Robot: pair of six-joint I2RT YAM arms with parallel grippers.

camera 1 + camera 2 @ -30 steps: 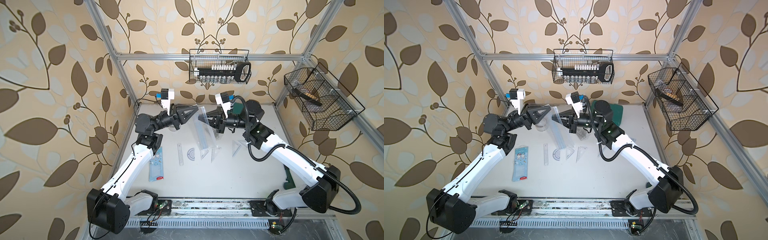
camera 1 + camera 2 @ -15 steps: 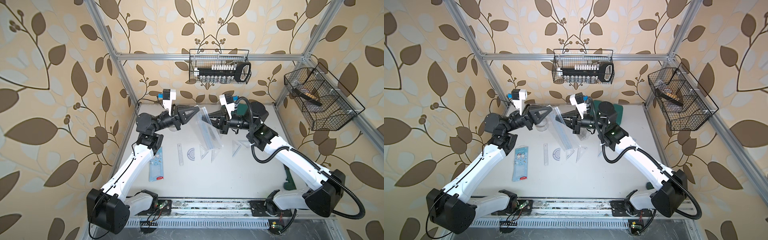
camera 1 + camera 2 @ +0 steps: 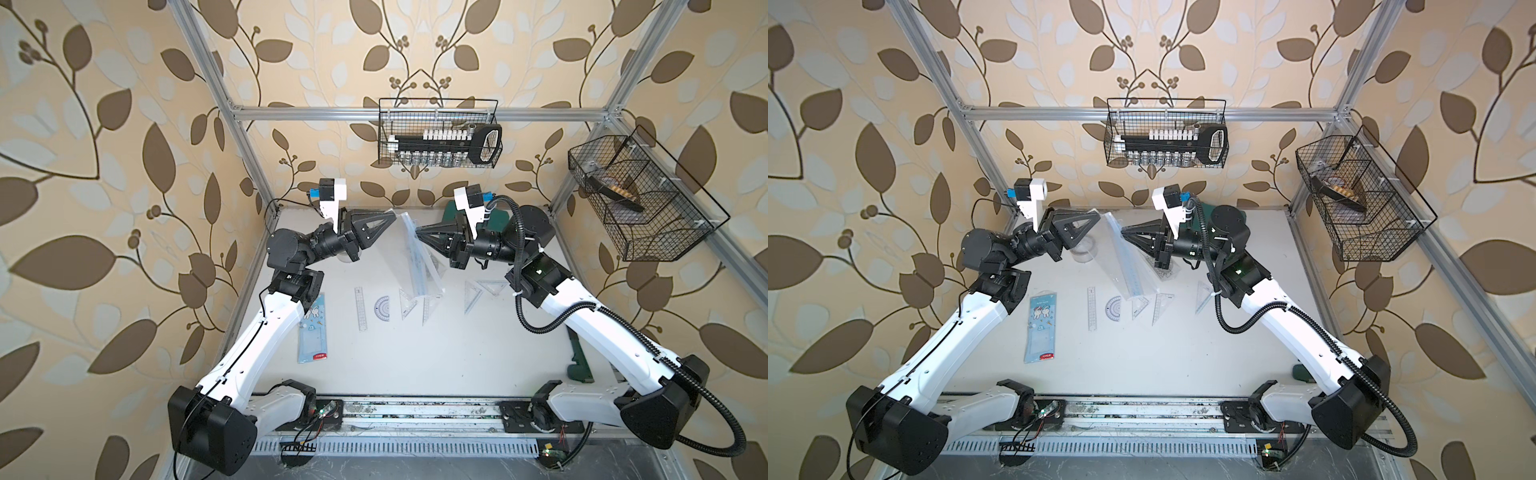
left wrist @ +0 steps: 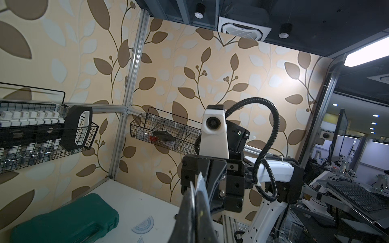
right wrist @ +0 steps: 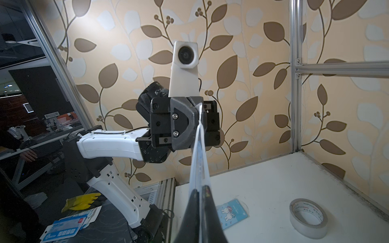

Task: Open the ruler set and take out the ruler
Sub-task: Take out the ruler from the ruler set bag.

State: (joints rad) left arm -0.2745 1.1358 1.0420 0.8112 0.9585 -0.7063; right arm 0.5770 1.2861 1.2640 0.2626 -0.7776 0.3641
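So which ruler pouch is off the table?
The clear pouch, pinched between the left claw and right claw; the blue bunny-print pouch lies flat.

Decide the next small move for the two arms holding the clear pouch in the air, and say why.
Probably ease the left gripper and right gripper slightly apart. Both are shut on the top edge of the clear pouch, which hangs above the table with the ruler inside; spreading that edge should open its mouth. Whether each holds a separate wall is unclear.
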